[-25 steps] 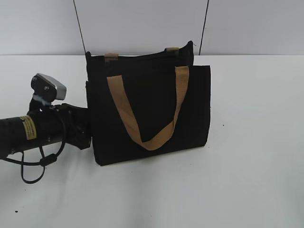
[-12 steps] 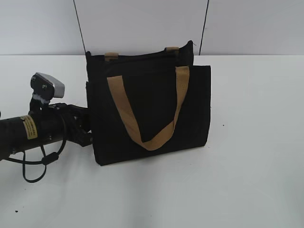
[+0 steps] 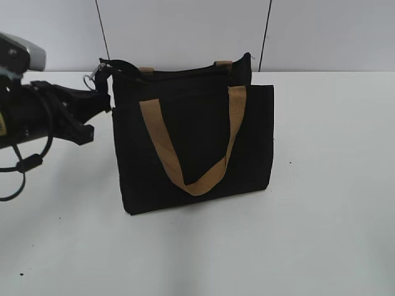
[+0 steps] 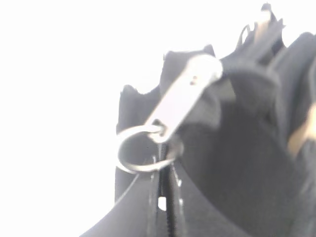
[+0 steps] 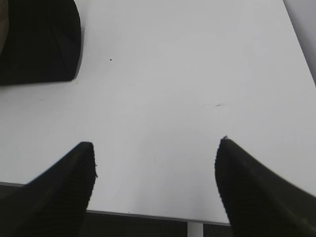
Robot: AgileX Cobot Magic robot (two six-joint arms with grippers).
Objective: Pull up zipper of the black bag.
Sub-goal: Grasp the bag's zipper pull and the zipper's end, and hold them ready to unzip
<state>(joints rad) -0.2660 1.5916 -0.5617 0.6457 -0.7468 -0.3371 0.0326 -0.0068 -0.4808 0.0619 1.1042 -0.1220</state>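
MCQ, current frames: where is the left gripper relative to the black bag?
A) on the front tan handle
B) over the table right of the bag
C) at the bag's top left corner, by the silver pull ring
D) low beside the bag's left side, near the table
C. In the exterior view the left gripper sits at the top left corner of the black bag, where the silver pull ring shows; the left wrist view has that ring close up.

- The white table (image 3: pixel 321 185) is a plain, matte surface that carries everything seen.
- The black bag (image 3: pixel 191 148) stands upright directly on it, its base flat on the top.
- Small dark specks (image 3: pixel 21 274) dot the tabletop left of and nearer than the bag.
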